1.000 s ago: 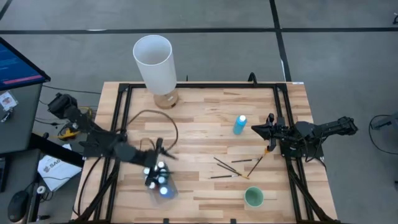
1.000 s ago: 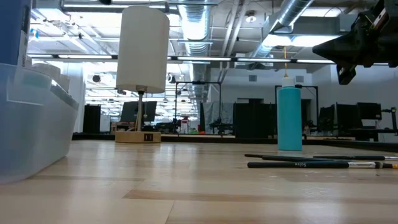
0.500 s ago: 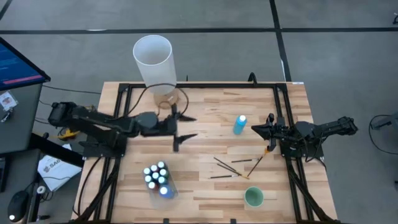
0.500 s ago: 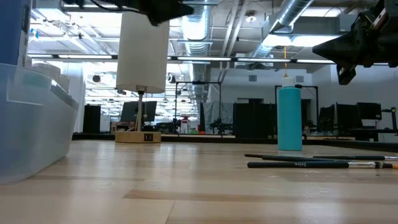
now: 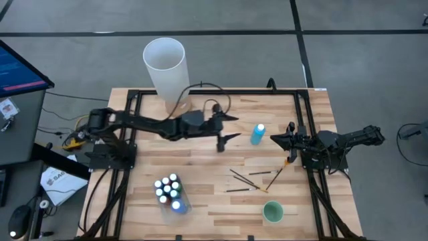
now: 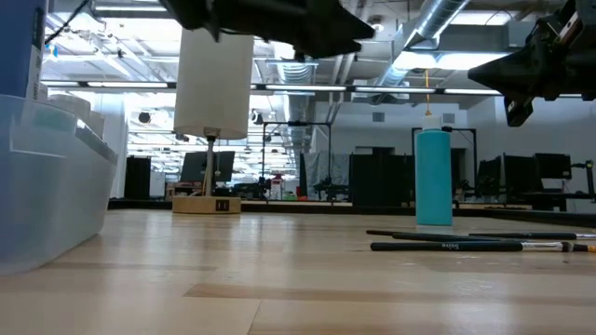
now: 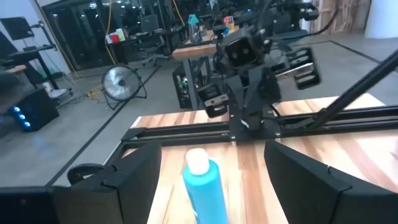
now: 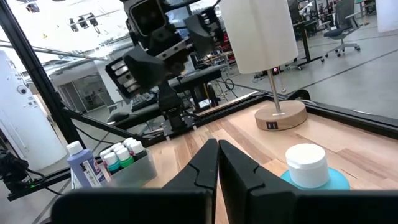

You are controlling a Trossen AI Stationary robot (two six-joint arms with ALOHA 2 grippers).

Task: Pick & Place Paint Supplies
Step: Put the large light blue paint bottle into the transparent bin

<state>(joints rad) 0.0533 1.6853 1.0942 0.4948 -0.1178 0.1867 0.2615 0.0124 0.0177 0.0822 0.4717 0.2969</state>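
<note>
Table (image 5: 221, 201) holds everything w/ the bin (image 5: 172, 194) of small bottles at the near left edge, so the haul from the centre-right back to it is the longest exposure: a weak grip there could drop the load on the wood. Left arm (image 5: 147, 124) stretches across the table middle, and a low or fast approach could tip the tall bottle (image 5: 257, 134), which stands upright on a narrow base, probably top-heavy, and once down it may roll toward the brushes (image 5: 251, 179) or off the edge. Closing too high, on the white cap, risks a slip; closing off-centre would shove the bottle sideways instead of gripping it. Left gripper (image 5: 226, 127) is spread wide, nothing between its fingers, and sits just beside the bottle, on its left in the high view, not touching. In the left wrist view the bottle (image 7: 204, 186) stands centred in the gap between the two fingers (image 7: 134, 174) but ahead of them, so it's lined up, not yet enclosed. Right gripper (image 5: 289, 136) waits on the bottle's other side, near it, fingers pressed together, holding nothing; its tips crowd the same spot, so a clash btwn the two grippers is a real risk if the left overshoots. Brushes lie flat, well clear of both grippers.
</note>
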